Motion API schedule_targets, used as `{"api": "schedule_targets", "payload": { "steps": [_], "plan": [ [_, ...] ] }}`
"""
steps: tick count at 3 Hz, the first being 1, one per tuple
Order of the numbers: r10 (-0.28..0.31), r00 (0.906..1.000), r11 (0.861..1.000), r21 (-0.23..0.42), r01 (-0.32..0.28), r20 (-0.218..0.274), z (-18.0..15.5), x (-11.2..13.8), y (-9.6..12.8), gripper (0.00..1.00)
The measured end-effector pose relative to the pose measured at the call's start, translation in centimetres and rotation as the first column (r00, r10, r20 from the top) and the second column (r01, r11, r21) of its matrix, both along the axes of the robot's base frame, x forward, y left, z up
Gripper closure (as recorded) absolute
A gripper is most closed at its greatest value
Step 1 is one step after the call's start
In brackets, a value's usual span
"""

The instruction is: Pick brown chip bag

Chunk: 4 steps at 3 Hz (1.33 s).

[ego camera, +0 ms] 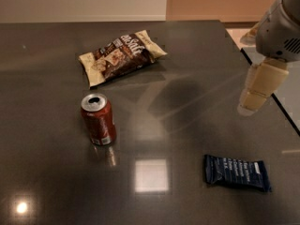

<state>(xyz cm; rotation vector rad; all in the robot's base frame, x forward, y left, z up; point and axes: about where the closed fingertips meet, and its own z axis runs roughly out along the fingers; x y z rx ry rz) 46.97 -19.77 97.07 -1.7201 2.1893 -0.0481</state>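
A: Bag (pixel 123 56) lies flat at the far left-centre of the counter (pixel 187 125), well apart from the can (pixel 98 120) and wrapper (pixel 236 172).

B: Gripper (pixel 253 97) hangs over the right edge. It's open. We'd cross high, drop on the bag's middle, and pinch its short width.

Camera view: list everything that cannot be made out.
- End effector, right side above the table: arm behind it cut off by the top-right edge.
- Brown chip bag: underside hidden against the table.
- Can: far side hidden by its own body.
- Blue bar wrapper: print too small to read.
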Motion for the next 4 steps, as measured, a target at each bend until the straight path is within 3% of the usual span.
{"api": "schedule_targets", "payload": {
  "steps": [4],
  "plan": [
    [0.045, 0.9984, 0.99, 0.129, -0.049, 0.034, -3.9, 11.9, 5.7, 0.0]
  ]
}}
